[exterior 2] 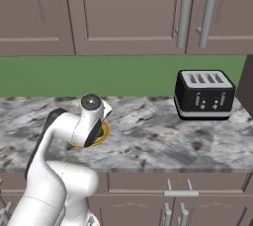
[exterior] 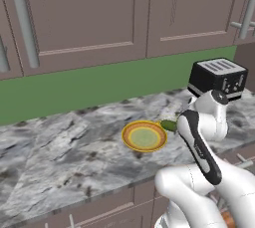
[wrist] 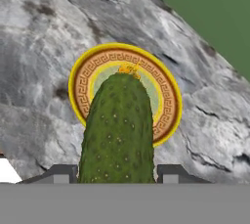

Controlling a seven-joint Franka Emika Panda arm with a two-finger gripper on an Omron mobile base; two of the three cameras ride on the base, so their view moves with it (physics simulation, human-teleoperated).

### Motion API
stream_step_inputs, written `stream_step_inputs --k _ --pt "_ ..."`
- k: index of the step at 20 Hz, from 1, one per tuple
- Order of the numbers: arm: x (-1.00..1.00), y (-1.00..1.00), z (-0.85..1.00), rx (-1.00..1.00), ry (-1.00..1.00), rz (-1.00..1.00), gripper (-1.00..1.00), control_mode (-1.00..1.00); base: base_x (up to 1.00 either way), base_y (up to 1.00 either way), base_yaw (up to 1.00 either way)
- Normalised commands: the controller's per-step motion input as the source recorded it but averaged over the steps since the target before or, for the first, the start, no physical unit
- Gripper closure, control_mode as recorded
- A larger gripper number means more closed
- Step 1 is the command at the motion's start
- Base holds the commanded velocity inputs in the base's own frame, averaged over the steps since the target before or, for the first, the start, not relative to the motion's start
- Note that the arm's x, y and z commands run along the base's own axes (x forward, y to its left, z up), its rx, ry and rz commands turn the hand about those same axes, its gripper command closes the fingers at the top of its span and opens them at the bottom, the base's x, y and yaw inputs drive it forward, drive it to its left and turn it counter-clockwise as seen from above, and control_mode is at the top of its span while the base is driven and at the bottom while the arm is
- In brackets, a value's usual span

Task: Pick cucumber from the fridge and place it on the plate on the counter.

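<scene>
the cucumber (wrist: 117, 130) is clamped between the gripper (wrist: 116, 175) fingers and held over the plate (wrist: 168, 101), its tip above the pale green centre. the plate is set on the marbled counter (exterior: 60, 147), left of the black toaster (exterior: 217, 77). brown wall cabinets (exterior: 79, 13) and a green backsplash (exterior: 89, 87) are seen behind the plate.
</scene>
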Motion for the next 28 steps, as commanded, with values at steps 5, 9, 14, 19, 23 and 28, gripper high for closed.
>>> stream_step_inputs --k 5,9,14,19,23,28 --pt "0.43 0.31 -0.28 0.0 0.05 0.15 1.0 -1.0 0.0 0.0 0.0" --pt "0.5 0.25 -0.24 0.0 0.08 0.14 1.0 -1.0 0.0 0.0 0.0" --pt "0.53 0.14 -0.23 -0.01 0.14 0.15 1.0 -1.0 0.0 0.0 0.0" --pt "0.42 0.26 -0.4 -0.07 0.15 0.16 1.0 -1.0 0.0 0.0 0.0" --pt "0.38 0.27 -0.33 -0.07 0.08 0.15 1.0 -1.0 0.0 0.0 0.0" --pt "0.14 0.25 -0.32 -0.08 0.02 0.12 1.0 -1.0 0.0 0.0 0.0"
